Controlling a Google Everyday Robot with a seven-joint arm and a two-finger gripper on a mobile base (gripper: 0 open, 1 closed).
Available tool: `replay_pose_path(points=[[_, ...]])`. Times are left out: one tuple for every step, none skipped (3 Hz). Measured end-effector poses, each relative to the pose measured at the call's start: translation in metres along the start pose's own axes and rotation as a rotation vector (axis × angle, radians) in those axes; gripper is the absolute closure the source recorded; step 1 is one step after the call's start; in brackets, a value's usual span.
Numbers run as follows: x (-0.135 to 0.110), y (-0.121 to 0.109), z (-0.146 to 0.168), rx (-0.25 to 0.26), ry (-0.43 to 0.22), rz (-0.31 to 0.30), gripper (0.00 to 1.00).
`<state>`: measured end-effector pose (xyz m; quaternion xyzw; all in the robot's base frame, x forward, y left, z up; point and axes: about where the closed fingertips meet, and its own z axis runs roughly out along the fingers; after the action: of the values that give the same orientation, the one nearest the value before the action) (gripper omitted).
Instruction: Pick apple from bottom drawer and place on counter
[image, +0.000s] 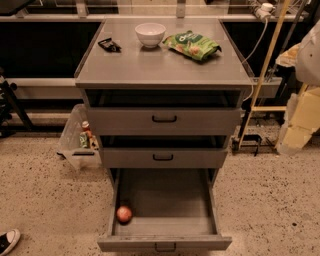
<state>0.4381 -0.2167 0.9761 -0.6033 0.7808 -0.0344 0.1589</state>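
The apple (124, 214) is small, round and red-orange. It lies in the front left corner of the bottom drawer (170, 200), which is pulled far out, its dark handle at the bottom edge of the view. The counter (160, 67) is the flat grey top of the cabinet. My gripper (299, 122) shows as a pale yellowish shape at the right edge, beside the cabinet at about the height of the upper drawers and well apart from the apple.
On the counter stand a white bowl (150, 34), a green snack bag (192, 45) and a small black object (109, 45). The two upper drawers stand slightly out. A clear plastic bin (75, 142) sits left of the cabinet, with a shoe (7, 241) at bottom left and a yellow pole (265, 75) at the right.
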Motion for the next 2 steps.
replay_pose_path(points=[[0.0000, 0.0000, 0.0001, 0.000, 0.000, 0.000, 0.00], [-0.0072, -0.0004, 0.0088, 0.007, -0.037, 0.021, 0.00]])
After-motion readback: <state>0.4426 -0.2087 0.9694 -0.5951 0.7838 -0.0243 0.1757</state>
